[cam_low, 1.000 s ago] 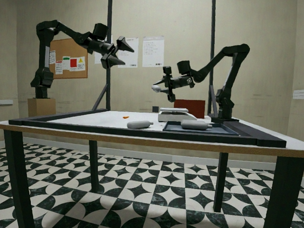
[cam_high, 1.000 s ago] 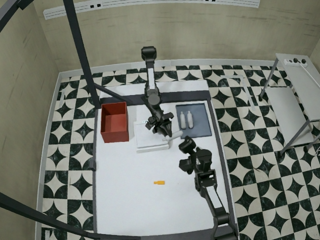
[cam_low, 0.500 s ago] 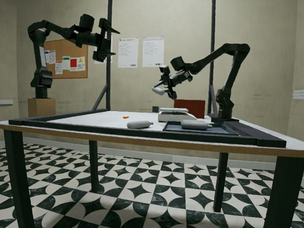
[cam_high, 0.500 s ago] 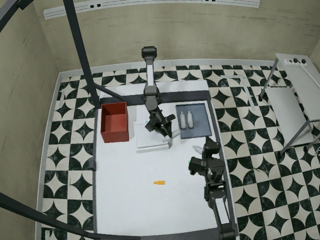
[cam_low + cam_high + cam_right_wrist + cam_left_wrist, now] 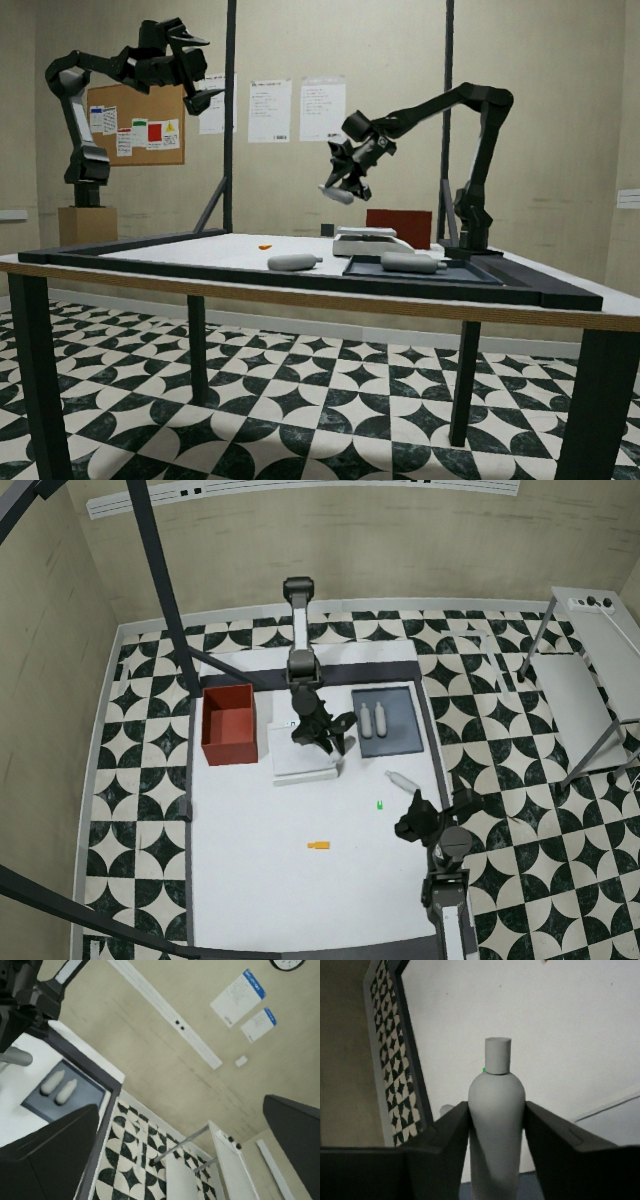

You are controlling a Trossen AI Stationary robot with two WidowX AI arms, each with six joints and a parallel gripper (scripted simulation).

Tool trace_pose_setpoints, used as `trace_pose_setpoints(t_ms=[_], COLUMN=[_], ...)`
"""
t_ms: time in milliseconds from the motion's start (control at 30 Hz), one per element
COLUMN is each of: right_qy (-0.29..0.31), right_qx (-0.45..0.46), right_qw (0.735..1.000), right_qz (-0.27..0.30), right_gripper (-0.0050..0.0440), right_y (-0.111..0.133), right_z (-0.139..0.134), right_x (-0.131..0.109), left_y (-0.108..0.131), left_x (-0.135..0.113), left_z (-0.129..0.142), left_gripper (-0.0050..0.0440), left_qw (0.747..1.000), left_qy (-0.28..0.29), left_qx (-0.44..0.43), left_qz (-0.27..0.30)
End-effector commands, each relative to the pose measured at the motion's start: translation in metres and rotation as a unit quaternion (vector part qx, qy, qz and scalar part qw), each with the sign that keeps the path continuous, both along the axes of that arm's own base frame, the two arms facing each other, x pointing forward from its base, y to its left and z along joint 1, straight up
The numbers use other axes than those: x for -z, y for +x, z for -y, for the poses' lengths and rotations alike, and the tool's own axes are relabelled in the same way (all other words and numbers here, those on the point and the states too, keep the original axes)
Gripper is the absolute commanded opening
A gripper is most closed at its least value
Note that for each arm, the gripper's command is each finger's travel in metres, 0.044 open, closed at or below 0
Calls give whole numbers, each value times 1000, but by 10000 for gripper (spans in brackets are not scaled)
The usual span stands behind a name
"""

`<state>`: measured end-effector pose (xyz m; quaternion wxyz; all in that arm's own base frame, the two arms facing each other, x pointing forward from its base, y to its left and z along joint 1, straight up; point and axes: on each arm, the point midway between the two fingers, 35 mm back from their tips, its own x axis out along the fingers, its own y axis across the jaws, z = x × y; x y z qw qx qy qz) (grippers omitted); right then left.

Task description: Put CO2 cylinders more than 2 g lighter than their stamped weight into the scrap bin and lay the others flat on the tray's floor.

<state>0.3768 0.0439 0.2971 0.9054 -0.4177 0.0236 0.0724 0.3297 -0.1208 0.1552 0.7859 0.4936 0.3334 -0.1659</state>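
Cylinder clamped in the left gripper, neck and shoulders out front

You have a pale grey CO2 cylinder (image 5: 336, 757) (image 5: 338, 195) (image 5: 497, 1130) (image 5: 18, 1056) off the surface, smooth, with a rounded shoulder and a short, flat-ended neck. In the exterior view it hangs tilted just right of centre, above the scale (image 5: 302, 764) (image 5: 364, 245). From the top, you find it by the scale's right edge. The scale's display is too small for you to read.

Your left gripper (image 5: 336, 749) (image 5: 338, 187) (image 5: 495, 1108) (image 5: 6, 1049) is partly closed, its fingers pressed against both sides of the body below the shoulder. Your right gripper (image 5: 438, 787) (image 5: 215, 67) (image 5: 181, 1107) is spread wide and grasps nothing; it sits high in the upper left of the exterior view.

Two more cylinders (image 5: 381, 720) (image 5: 412, 262) (image 5: 66, 1092) lie side by side in the blue-grey tray (image 5: 403, 722) (image 5: 465, 273) (image 5: 529, 1188) (image 5: 94, 1092), right of centre in the top view. A fourth cylinder (image 5: 402, 781) (image 5: 293, 262) (image 5: 446, 1109) lies on the white work surface (image 5: 258, 893) (image 5: 206, 248) (image 5: 570, 1035) (image 5: 25, 1115), below the tray in that view. You see the red scrap bin (image 5: 232, 753) (image 5: 398, 227) left of the scale from the top; the visible part of its floor is bare.
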Motion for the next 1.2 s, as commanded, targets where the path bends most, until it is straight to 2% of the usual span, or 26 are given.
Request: trace_pose_setpoints(t_ms=[0, 100, 300, 500, 567, 733, 867, 967, 1167], right_qy=[53, 143, 289, 375, 375, 418, 422, 422, 420], right_qx=[10, 27, 47, 54, 54, 57, 59, 58, 58], right_qw=[998, 989, 955, 924, 924, 905, 903, 903, 904], right_qz=[15, 23, 39, 50, 50, 56, 51, 53, 54], right_gripper=[440, 440, 440, 440, 440, 440, 440, 440, 440], right_y=[-10, -23, -45, -58, -58, -65, -63, -63, -62], right_z=[6, 16, 32, 40, 40, 44, 44, 44, 44], right_x=[-12, -18, -26, -30, -30, -32, -29, -31, -33], left_y=[6, 6, 23, 28, 28, 14, 13, 13, 12], left_x=[-15, -15, -20, -16, -16, -9, -6, -6, -9], left_z=[2, 2, 7, 5, 5, -4, -6, -7, -6], left_gripper=[-50, -50, -50, -50, -50, -50, -50, -50, -50], left_qw=[1000, 996, 978, 951, 951, 912, 893, 886, 887], left_qy=[-20, -40, -105, -139, -139, -142, -149, -153, -155], left_qx=[-20, -54, -121, -175, -175, -227, -249, -256, -253], left_qz=[-10, -60, -132, -213, -213, -310, -345, -356, -353])
